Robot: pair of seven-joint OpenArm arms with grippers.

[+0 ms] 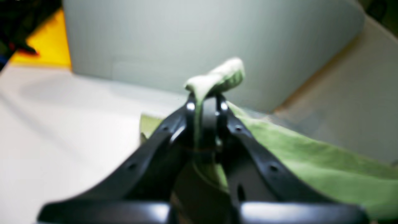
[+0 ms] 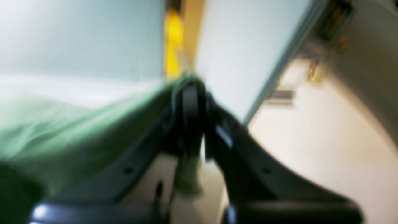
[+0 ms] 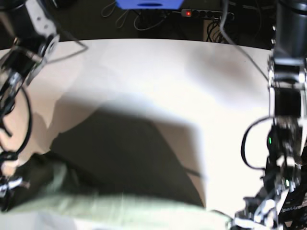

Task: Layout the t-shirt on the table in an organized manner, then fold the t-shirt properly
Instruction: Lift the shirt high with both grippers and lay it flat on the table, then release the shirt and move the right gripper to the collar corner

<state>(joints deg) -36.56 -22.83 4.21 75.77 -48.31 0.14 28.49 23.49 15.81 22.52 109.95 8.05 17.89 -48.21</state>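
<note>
- The left tool (image 1: 205,104) is pressed together on an edge of the t-shirt (image 1: 311,161); a small bunch of the olive-green cloth sticks out past its tips.
- The right tool (image 2: 191,93) is also pinching the t-shirt, with the cloth stretching away from it; this view is blurred.
- In the base view the t-shirt (image 3: 120,206) hangs stretched between the two tools, above the near edge of the white table (image 3: 168,72).
- The t-shirt throws a large dark shadow (image 3: 124,153) on the table, just behind it.
</note>
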